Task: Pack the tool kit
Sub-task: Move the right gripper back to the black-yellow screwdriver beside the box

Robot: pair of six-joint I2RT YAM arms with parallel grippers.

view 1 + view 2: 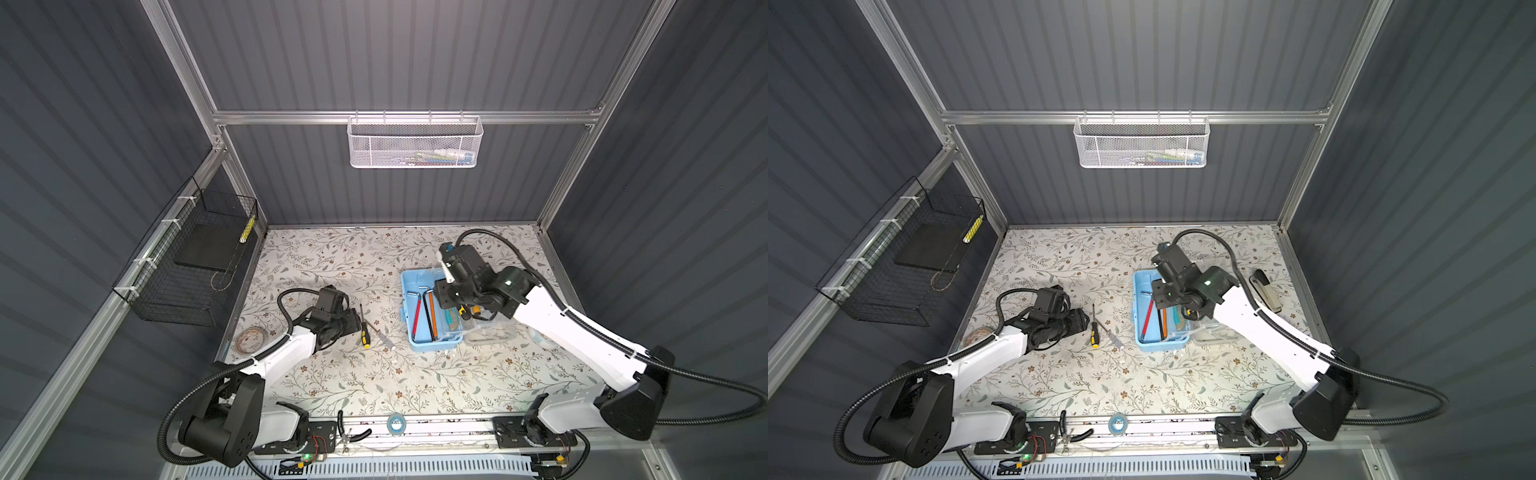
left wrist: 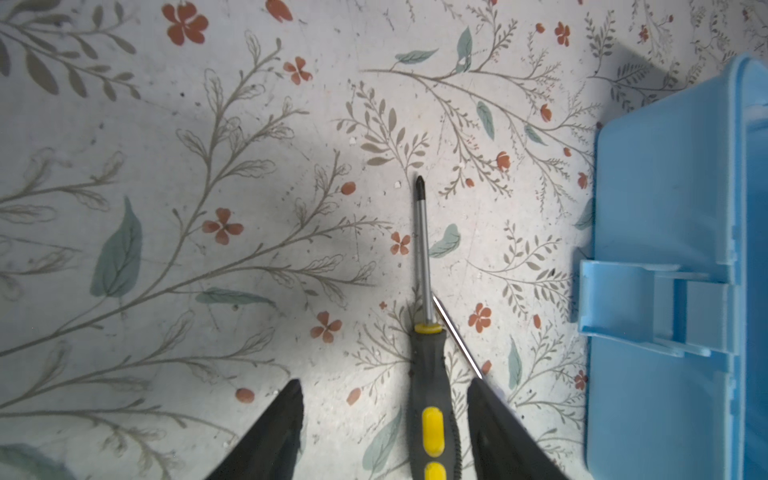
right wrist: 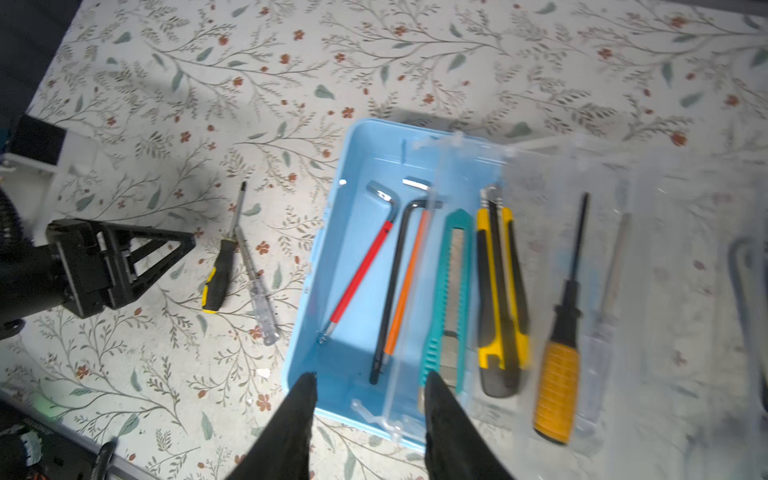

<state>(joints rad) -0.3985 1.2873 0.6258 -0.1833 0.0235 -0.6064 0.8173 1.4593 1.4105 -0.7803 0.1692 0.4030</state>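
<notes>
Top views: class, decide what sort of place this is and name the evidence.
Probably an enclosed robot workcell: grey panelled walls on an aluminium frame, a left arm and right arm mounted at the floral table's front edge, and an open tool kit.

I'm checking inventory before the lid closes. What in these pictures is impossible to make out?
- White mesh basket, both top views: its contents are too small and screened by the mesh.
- Orange-handled screwdriver, right wrist view: blurred, at the clear lid of the tool kit.
- Yellow-and-black screwdriver, left wrist view: the handle end is cut off by the picture's edge.
- Yellow item in the black wire basket: too small to identify.
</notes>
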